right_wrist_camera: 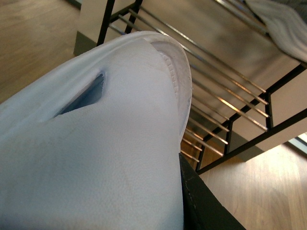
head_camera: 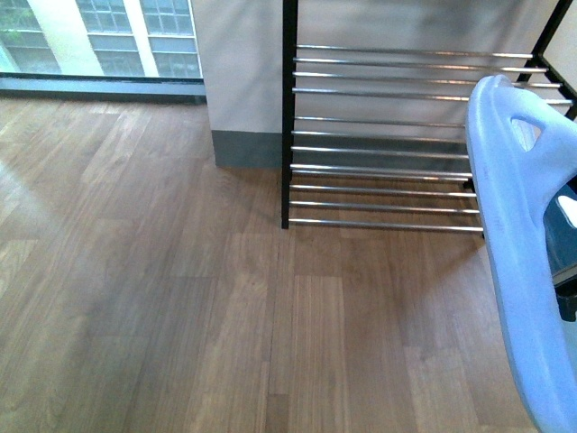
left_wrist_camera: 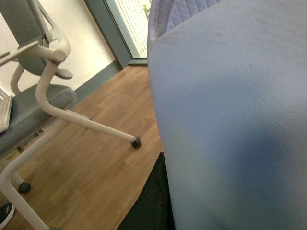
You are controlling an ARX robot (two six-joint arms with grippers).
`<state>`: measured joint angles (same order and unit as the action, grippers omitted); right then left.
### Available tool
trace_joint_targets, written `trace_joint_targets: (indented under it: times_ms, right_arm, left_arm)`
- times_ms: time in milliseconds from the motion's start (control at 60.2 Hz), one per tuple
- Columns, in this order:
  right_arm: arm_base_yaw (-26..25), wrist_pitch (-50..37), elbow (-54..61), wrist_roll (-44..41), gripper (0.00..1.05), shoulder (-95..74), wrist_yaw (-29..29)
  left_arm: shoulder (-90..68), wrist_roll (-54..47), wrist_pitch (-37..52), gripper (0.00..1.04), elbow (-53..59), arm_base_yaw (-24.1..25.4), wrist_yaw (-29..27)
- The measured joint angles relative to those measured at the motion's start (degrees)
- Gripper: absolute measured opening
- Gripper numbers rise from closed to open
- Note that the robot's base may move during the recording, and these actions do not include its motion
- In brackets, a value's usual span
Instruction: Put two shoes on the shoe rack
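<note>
A light blue shoe (head_camera: 514, 244) with a slot in its upper hangs at the right edge of the front view, just before the shoe rack (head_camera: 383, 135). The same shoe (right_wrist_camera: 110, 143) fills the right wrist view, with my right gripper (right_wrist_camera: 184, 201) shut on it; one black finger (right_wrist_camera: 204, 208) presses its side. The rack (right_wrist_camera: 225, 110) of chrome rods and black frame lies just beyond its toe. My left gripper (left_wrist_camera: 160, 201) is shut on another light blue shoe (left_wrist_camera: 230, 120), which hides all but one black finger (left_wrist_camera: 148, 206). The left arm is out of the front view.
Wooden floor (head_camera: 153, 307) spreads left of the rack. A grey-based wall column (head_camera: 243, 99) stands beside the rack's left frame. A grey-white ribbed thing (right_wrist_camera: 280, 21) lies on an upper tier. An office chair (left_wrist_camera: 33, 96) on castors stands by the left arm.
</note>
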<state>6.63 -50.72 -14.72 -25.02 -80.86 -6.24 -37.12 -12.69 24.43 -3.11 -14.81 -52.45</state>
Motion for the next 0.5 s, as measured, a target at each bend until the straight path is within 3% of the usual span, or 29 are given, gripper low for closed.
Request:
trace_joint_targets:
  times_ms: [498]
  right_arm:
    - [0.00,0.09,-0.04,0.02,0.02,0.00,0.04]
  left_arm:
    - [0.02,-0.09,0.00,0.02,0.04,0.00,0.04]
